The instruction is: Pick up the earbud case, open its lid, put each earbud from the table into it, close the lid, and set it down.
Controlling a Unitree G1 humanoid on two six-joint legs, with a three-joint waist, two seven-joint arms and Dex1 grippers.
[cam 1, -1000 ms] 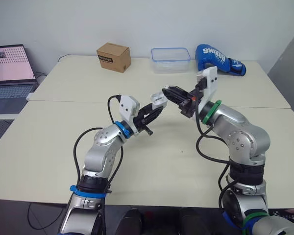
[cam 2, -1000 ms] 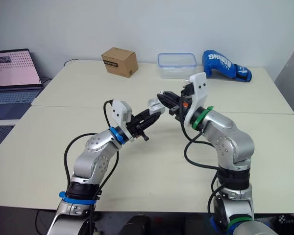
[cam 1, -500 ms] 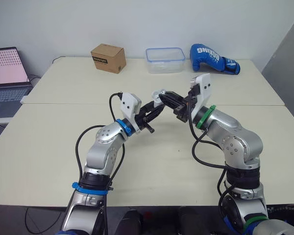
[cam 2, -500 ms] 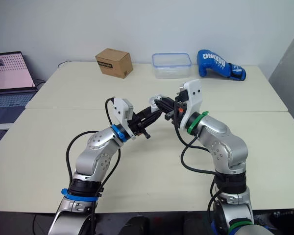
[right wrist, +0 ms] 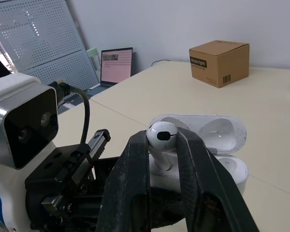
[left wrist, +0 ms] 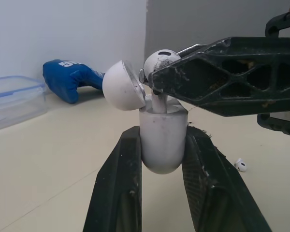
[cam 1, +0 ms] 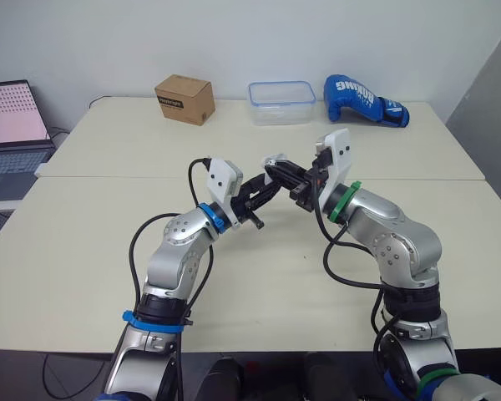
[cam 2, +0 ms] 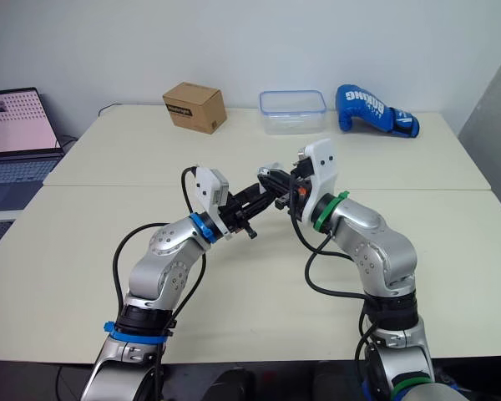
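My left gripper (cam 1: 263, 185) is shut on the white earbud case (left wrist: 162, 140), held upright above the middle of the table. The case's lid (left wrist: 123, 86) is swung open. My right gripper (cam 1: 280, 173) comes in from the right, shut on a white earbud (right wrist: 162, 135). The earbud's stem reaches down into the open case body (right wrist: 232, 170). The two grippers meet tip to tip over the table. A second small white earbud (left wrist: 240, 164) lies on the table beyond the case.
Along the far edge of the table (cam 1: 83, 242) stand a cardboard box (cam 1: 184, 98), a clear lidded container with a blue rim (cam 1: 281, 102) and a blue boxing glove (cam 1: 363, 98). An open laptop (cam 1: 12, 113) sits off the table to the left.
My right gripper has stayed at the case, moving only slightly with the earbud. The left gripper has held the case nearly still. The camera shifted early on.
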